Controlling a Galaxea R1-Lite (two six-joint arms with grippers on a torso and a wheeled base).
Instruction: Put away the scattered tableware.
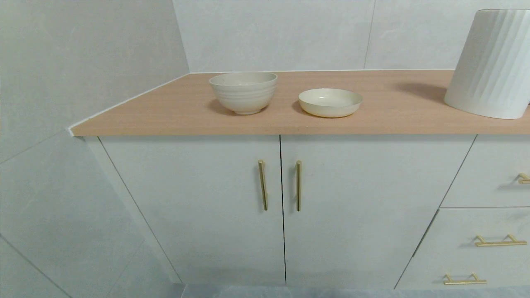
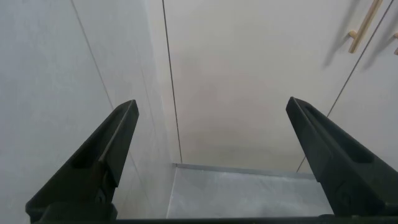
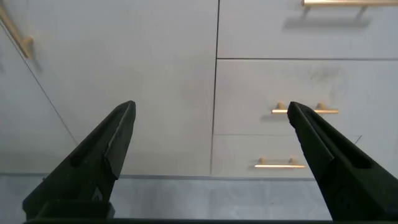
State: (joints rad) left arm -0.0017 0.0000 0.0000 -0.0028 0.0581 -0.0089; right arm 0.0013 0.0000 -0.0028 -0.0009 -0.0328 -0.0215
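Ribbed bowl (image 1: pixel 243 92), shallow dish (image 1: pixel 330 102) unstowed on countertop (image 1: pixel 165 111).
Left gripper (image 2: pixel 211 104), right gripper (image 3: pixel 211 106) spread wide, empty; cabinet door (image 1: pixel 198 207) probably first.

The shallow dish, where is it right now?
In the head view the shallow dish sits on the wooden countertop, right of the deep bowl and not touching it, above the right cabinet door.

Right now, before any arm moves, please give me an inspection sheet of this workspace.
Surface: wooden counter, set in a tiled corner.
Job's things: bowl and dish, both upright, side by side and apart, with the bowl on the left.
Clutter: tall white ribbed container at the counter's right end.
Grippers: left gripper and right gripper are open, holding nothing, low before the cabinet fronts.
Cables: nothing seen.
Surroundings: two shut doors below the counter, drawers to their right, tiled walls.
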